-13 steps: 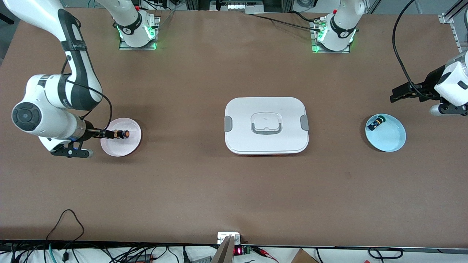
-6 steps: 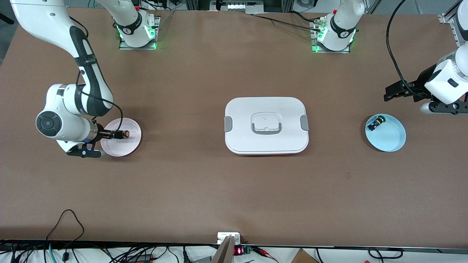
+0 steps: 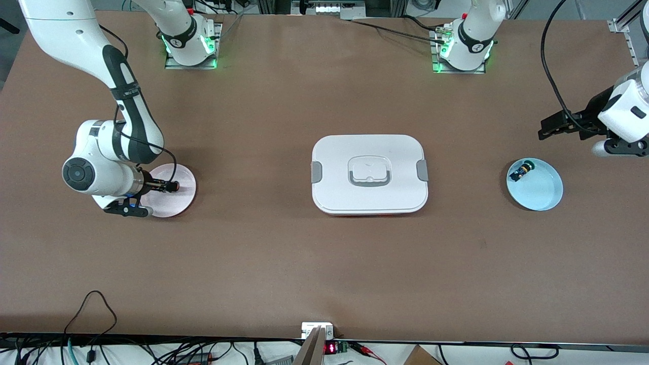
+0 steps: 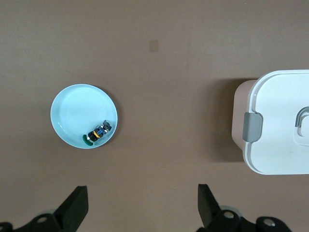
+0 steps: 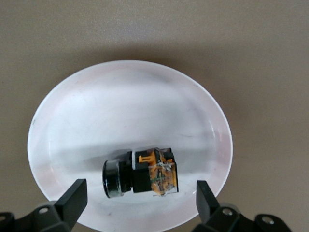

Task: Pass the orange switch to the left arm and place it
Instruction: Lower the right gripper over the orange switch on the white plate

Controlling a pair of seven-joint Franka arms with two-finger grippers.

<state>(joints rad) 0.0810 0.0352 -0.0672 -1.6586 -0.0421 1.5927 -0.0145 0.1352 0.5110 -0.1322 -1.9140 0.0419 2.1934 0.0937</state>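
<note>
The orange switch lies on its side on a pale pink plate at the right arm's end of the table. In the front view only its cap end shows on the pink plate. My right gripper is open just over the switch, one finger off each end, touching nothing; it also shows in the front view. My left gripper is open and empty, over bare table beside the blue plate; it also shows in the front view. The white box stands mid-table.
A light blue plate at the left arm's end holds a black-and-blue switch with a green cap; both show in the left wrist view, the plate and the switch. The box's edge with a grey latch shows there too.
The right arm has come down lower over the pink plate, and its hand now covers most of the switch in the front view. The left gripper shifted slightly beside the blue plate. The switch has not moved.
</note>
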